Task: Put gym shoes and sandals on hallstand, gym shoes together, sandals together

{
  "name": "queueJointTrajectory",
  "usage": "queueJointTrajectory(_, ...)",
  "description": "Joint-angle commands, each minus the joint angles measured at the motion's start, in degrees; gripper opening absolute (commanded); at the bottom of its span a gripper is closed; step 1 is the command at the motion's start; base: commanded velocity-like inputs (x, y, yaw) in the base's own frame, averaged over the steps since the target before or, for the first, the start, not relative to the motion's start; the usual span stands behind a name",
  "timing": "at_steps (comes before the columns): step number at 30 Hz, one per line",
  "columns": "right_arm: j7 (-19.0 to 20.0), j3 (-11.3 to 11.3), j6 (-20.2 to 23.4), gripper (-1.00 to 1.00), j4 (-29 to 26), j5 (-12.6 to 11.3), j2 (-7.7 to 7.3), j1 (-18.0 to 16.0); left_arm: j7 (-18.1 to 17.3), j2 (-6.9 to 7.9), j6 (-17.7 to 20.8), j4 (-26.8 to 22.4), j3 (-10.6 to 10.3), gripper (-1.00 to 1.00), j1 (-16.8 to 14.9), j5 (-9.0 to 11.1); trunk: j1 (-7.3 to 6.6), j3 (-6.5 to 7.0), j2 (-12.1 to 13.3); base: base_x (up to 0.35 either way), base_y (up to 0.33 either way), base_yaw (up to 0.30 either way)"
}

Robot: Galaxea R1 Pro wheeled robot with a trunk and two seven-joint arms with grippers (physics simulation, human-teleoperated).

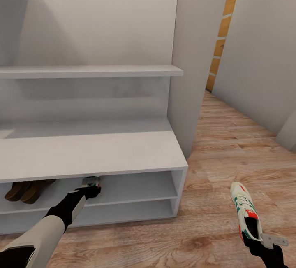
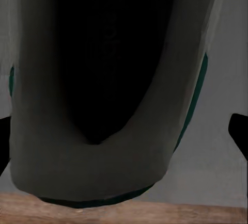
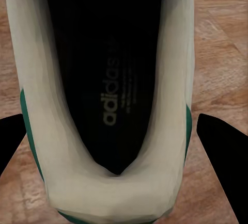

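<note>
One gym shoe [image 1: 246, 212] was at about 4 o'clock in the head view, over the corridor floor [image 1: 213, 169], heel clamped in the right gripper [image 1: 258, 240]. The other shoe [image 2: 103, 105] stood between the left gripper's open fingers inside the hallstand [image 1: 94, 152] upper cubby. Sandals [image 1: 25, 190] sat at 8 o'clock on that same shelf.

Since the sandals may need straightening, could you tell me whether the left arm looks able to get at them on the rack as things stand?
Probably not straight away: the left gripper is inside the same upper shelf of the hallstand, with nothing between it and the sandals, but it is open around a gym shoe.
</note>
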Motion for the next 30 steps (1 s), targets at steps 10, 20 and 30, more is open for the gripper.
queueJointTrajectory(10, 0.3, -0.5, -0.2, -1.00, 0.1, 0.5, 0.01, 0.0, 0.0, 0.15, 0.4, -0.1, 0.2, 1.00, 0.0, 0.4, -0.01, -0.05, 0.0, -0.089, 0.000, 0.000)
queueJointTrajectory(20, 0.3, -0.5, -0.2, -1.00, 0.1, 0.5, 0.01, 0.0, 0.0, 0.29, 0.2, -0.1, 0.2, 1.00, 0.1, 0.4, -0.01, -0.05, 0.0, -0.326, 0.000, 0.000)
queueJointTrajectory(30, 0.3, -0.4, -0.2, -1.00, 0.1, 0.5, 0.12, 0.0, -1.0, 0.51, -9.6, 0.3, 0.2, 1.00, 4.9, 0.6, -0.01, -0.05, 0.0, -0.336, 0.066, 0.000)
